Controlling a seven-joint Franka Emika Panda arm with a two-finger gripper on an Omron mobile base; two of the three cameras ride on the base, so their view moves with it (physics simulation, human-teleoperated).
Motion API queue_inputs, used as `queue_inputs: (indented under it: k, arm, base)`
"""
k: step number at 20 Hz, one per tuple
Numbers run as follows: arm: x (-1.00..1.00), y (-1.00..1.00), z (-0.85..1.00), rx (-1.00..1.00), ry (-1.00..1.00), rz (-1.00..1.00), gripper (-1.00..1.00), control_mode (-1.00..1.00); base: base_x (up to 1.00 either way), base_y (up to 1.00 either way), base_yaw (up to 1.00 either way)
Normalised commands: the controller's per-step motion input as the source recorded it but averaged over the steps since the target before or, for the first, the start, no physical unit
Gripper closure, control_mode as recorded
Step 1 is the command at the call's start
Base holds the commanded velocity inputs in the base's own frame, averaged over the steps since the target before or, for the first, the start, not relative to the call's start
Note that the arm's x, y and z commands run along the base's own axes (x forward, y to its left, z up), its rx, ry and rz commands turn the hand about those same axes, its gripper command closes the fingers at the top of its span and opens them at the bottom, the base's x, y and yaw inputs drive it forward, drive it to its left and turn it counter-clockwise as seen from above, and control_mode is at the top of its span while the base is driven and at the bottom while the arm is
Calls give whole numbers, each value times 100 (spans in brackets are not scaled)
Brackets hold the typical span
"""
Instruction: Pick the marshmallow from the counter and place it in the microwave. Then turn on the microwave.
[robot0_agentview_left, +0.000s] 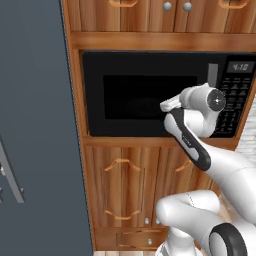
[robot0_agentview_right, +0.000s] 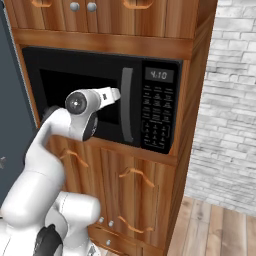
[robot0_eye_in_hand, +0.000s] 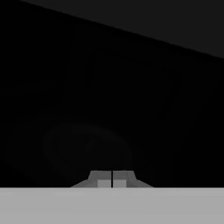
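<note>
Black microwave (robot0_agentview_right: 100, 100) door right before the jaws (robot0_eye_in_hand: 112, 179), clenched on nothing.

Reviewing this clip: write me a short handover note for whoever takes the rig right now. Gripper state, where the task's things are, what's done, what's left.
Gripper: shut, nothing visible between the fingertips, pointed at the dark window of the microwave from close up.
Microwave: door looks closed, grey handle right of the hand, keypad further right, display lit.
Marshmallow: cannot be made out; the hand view hints at a faint round shape behind the glass, too dark to name.
Done: door seems shut; whether the marshmallow is inside cannot be confirmed.
Left: probably move right to the keypad and start the microwave.
</note>
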Motion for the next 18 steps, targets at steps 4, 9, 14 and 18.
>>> queue_inputs:
  k: [4,9,14,18]
  arm:
    - [-19,0,13,-4,2,-1,100,-100]
    - [-26,5,2,-4,0,0,100,-100]
    - [-34,10,0,-4,-4,0,100,-100]
    - [-42,10,0,-4,-8,0,100,-100]
  base:
    - [0,0,0]
    - [0,0,0]
    - [0,0,0]
    - [0,0,0]
